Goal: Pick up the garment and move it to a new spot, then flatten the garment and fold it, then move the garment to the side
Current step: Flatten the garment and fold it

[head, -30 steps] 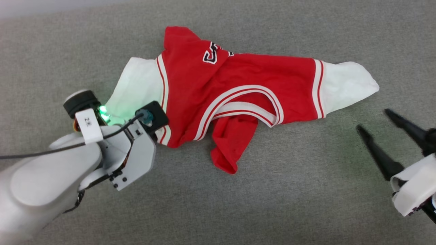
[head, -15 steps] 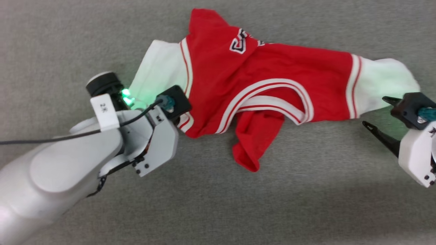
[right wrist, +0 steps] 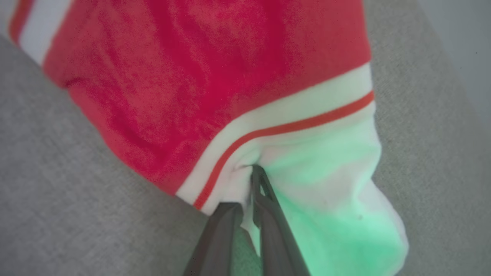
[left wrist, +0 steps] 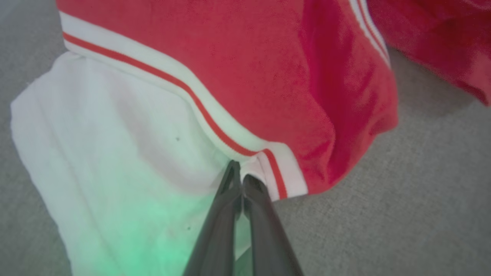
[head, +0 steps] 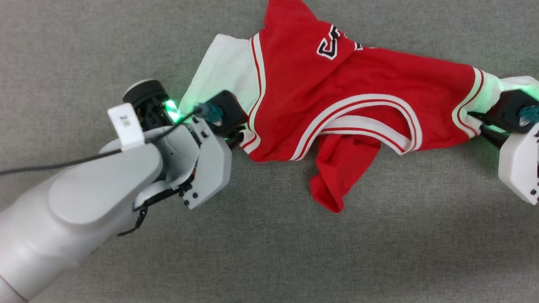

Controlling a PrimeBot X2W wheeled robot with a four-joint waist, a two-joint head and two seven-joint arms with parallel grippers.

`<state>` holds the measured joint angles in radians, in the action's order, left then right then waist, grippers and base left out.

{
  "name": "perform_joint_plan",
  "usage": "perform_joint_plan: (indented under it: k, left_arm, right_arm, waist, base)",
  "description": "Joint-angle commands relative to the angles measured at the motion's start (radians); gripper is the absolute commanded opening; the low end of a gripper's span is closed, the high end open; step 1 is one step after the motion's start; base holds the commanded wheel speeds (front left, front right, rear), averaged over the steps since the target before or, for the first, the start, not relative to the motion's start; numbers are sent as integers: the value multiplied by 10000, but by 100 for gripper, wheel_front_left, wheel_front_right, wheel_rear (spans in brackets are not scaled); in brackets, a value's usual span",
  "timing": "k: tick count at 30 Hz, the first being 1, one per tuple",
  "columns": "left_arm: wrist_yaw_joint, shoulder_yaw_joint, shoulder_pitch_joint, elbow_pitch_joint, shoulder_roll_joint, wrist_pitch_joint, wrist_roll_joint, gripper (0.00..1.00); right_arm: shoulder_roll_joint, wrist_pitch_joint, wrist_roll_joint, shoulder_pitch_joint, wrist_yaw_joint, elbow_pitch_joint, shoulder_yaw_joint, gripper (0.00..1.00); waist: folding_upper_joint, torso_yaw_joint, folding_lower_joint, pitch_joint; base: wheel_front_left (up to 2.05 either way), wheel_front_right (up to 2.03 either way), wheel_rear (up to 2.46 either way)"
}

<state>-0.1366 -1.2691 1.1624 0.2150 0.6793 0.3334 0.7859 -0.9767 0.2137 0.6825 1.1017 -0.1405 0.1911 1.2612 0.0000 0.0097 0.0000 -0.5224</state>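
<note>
The left tool (left wrist: 238, 174) is clenched on the hem of the shirt's (head: 337, 97) white sleeve, just beside the red-and-white striped trim. The right tool (right wrist: 244, 188) is closed on the other white sleeve, with cloth pinched between its fingers. The red shirt is spread crumpled between the two on the grey desk (head: 269, 261). Its black, white-outlined lettering (head: 330, 45) is folded over and cannot be read. The marks on a white tag (head: 125, 123) on the left arm's cable are too small to read.

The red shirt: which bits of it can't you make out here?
- Print on the garment: head view, mostly folded under, unreadable.
- Its top: head view, cut off by the upper edge.
- Sleeve: head view, partly behind the right wrist and the side edge.
</note>
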Motion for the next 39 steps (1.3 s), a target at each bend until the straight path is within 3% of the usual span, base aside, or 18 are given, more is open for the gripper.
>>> perform_joint_plan:
  k: [1,10,16,19,24,31,35,39]
  left_arm:
    - [127,-199,-176,776,251,-228,355,0]
    - [76,754,530,1141,36,-2606,4865,0]
    - [75,1448,1300,1805,-248,-3019,6241,0]
    - [76,1971,2124,2963,-662,-3583,6311,0]
    - [177,2798,3954,5171,-1630,-4669,6121,0]
    - [167,3821,6443,7096,-2338,-5861,5758,0]
    - [72,3643,6444,7414,-2543,-5923,5431,0]
    - [57,3018,5417,6896,-2316,-5792,5267,0]
  right_arm:
    - [160,-325,441,-10,127,399,184,0]
    - [441,-1447,2512,863,104,420,-1297,0]
    - [1299,-1269,3119,1737,104,1521,-2147,0]
    - [2081,-1286,3193,2630,104,2581,-2774,0]
    - [3388,-1710,2361,4555,104,4743,-3732,0]
    - [4821,-3102,1126,7097,104,7253,-4807,0]
    - [5231,-3427,801,7246,104,7822,-4634,0]
    - [5083,-3371,984,6288,104,7631,-4157,0]
  waist:
    - [0,4,0,331]
    - [0,-37,0,1033]
    - [0,10,0,829]
    - [0,61,0,557]
    - [0,125,0,71]
    - [0,121,0,179]
    - [0,126,0,490]
    - [0,98,0,710]
  base:
    - [0,0,0]
    - [0,0,0]
    - [0,0,0]
    - [0,0,0]
    - [0,0,0]
    - [0,0,0]
    - [0,0,0]
    - [0,0,0]
